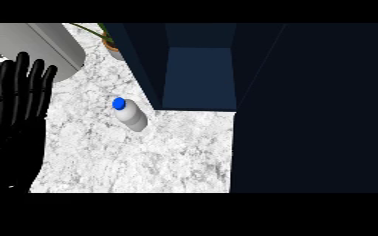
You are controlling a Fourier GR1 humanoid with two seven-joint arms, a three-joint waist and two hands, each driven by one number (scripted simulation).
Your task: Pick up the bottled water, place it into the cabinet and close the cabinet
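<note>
One hand visible: left hand (21, 112) resting at left edge, fingers (22, 72) straight, spread apart, holding nothing. Bottled water (131, 116) well right of fingers, on marble table (133, 165), just beside open cabinet (199, 75). Bare table between hand and bottle. Upright, long axis vertical, blue cap (119, 103) uppermost.

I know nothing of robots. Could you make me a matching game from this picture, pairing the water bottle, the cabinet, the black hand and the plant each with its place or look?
Things:
1. bottled water
2. cabinet
3. left hand
4. plant

Descriptions:
A. at the view's left edge, open, fingers up
B. dark blue, its inside showing
C. at the far end of the marble counter, top of the view
D. blue cap, on the counter beside the cabinet

Pairs: 1-D, 2-B, 3-A, 4-C.
</note>
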